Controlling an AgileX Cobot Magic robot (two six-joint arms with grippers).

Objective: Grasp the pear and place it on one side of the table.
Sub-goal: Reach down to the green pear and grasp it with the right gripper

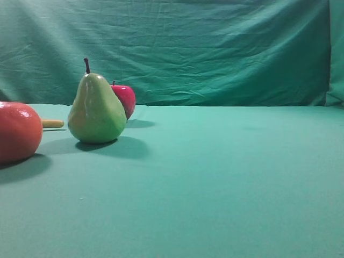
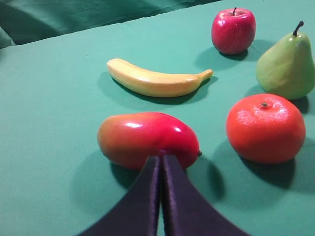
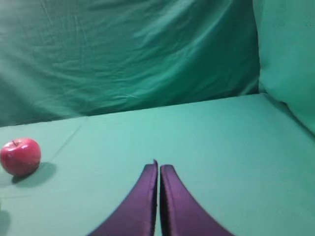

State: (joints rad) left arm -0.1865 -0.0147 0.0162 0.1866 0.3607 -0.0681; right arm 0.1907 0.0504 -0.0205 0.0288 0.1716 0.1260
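Pear (image 1: 97, 110) upright near table (image 1: 226, 183) far-left edge — apple (image 1: 124, 99) just behind, left gripper (image 2: 161, 164) closed, empty, right gripper (image 3: 158, 169) closed, empty — both clear of pear.

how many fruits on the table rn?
5. In the left wrist view: apple at the far right, pear right edge, banana centre, orange near right, mango nearest. More may sit out of frame.

A red apple (image 2: 233, 30), a yellow banana (image 2: 156, 80), a red-orange mango (image 2: 147, 139) and a round orange fruit (image 2: 266, 128) lie apart before a wrinkled green curtain (image 1: 215, 48).
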